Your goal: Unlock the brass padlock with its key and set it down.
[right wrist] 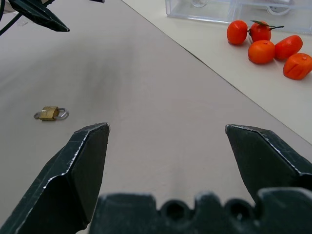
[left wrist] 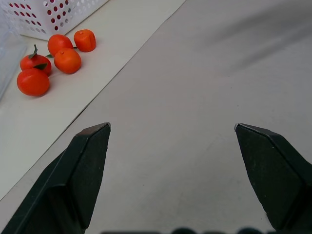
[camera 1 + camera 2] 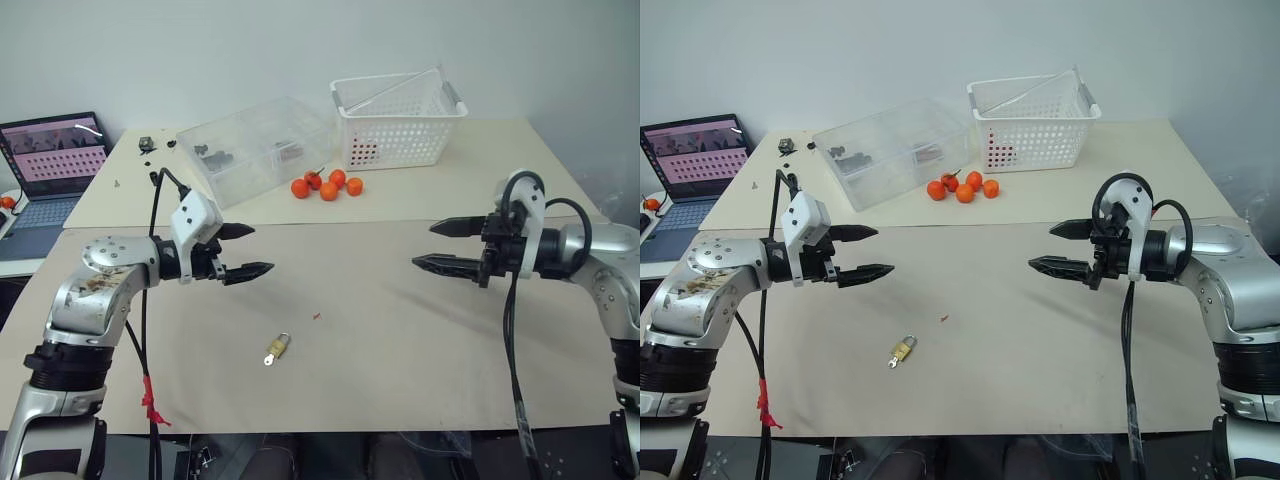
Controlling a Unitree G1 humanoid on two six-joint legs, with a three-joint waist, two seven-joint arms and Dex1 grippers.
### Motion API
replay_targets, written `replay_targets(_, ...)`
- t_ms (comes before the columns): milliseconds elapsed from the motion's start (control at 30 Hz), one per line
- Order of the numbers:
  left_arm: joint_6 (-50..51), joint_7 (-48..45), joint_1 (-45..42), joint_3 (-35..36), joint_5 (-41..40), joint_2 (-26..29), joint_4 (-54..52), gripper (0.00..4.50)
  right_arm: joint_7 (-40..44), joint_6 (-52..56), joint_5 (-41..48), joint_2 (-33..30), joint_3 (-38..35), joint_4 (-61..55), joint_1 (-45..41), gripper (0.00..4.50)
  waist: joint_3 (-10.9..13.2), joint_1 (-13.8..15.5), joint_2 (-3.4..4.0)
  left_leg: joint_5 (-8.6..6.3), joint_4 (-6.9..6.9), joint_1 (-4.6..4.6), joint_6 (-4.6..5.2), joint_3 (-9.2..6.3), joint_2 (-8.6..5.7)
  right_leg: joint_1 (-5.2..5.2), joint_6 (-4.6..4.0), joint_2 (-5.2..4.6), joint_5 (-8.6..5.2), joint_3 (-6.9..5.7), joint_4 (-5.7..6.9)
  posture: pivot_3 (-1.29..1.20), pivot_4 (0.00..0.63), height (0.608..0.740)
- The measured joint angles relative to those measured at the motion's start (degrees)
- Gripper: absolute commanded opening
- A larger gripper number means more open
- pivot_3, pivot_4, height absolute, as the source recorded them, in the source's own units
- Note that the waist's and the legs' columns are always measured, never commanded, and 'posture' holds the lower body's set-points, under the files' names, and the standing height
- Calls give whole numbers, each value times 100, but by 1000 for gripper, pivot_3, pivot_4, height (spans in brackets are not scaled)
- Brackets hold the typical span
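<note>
Two black-fingered grippers, left gripper point(image 3: 248, 250) and right gripper point(image 3: 438, 246), hover mid-frame in the head views, fingers spread wide, empty. One small brass padlock with silver shackle point(image 3: 279, 346) lies on the beige table point(image 3: 420, 350), lower centre, silvery key point(image 3: 269, 359) at its end. Five oranges point(image 2: 54, 61) sit upper left in the left wrist view. One padlock lies left of centre in the right wrist view.

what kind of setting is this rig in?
Probably a lab or office test bench: a plain tabletop against a bare wall, an open laptop on a side desk, and props such as a white plastic basket.
</note>
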Motion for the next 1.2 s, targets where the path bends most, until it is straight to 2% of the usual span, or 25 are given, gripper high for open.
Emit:
replay_targets(133, 32, -123, -5, 0, -74, 67, 5, 4339, 252, -4, -2, -92, 229, -7, -104, 4500, 0, -15, 1, 0, 2, 1, 0, 5, 4, -1, -1, 3, 1, 3, 2, 0, 150, 740)
replay_targets(400, 164, -217, 65, 65, 26, 555, 147, 4339, 1205, -525, -291, 73, 1159, 171, -1004, 4500, -1, -66, 0, -1, -1, 16, 2, 24, 25, 0, -1, 20, 0, 12, 4, 0, 150, 740)
replay_targets(600, 595, -144, 812, 598, -133, 923, -223, 4339, 2014, -1489, -922, 812, 2246, 670, -1482, 4500, -4, -174, -6, -2, -2, 21, 1, 31, 32, -8, -1, 26, 1, 23, 16, 0, 150, 740)
replay_targets(800, 1201, -98, 1898, 1398, -689, 1143, -1373, 4339, 2522, -3317, -1964, 1866, 3187, 1839, -1874, 4500, -18, -172, -31, -6, -8, 36, -5, 55, 41, -57, -2, 26, 0, 58, 78, 0, 150, 740)
replay_targets(1033, 1513, 70, 2711, 2067, -861, 1355, -1962, 4339, 2667, -4330, -2348, 2960, 3609, 2883, -2096, 4500, -48, -177, -65, -25, -9, 45, -40, 72, 52, -85, -6, 54, 2, 109, 89, 0, 150, 740)
replay_targets(1200, 1526, 130, 3153, 2442, -859, 1459, -2119, 4339, 2694, -4834, -2559, 3524, 3780, 3610, -2315, 4500, -52, -175, -68, -45, -4, 47, -72, 86, 94, -95, -24, 99, 13, 133, 87, 0, 150, 740)
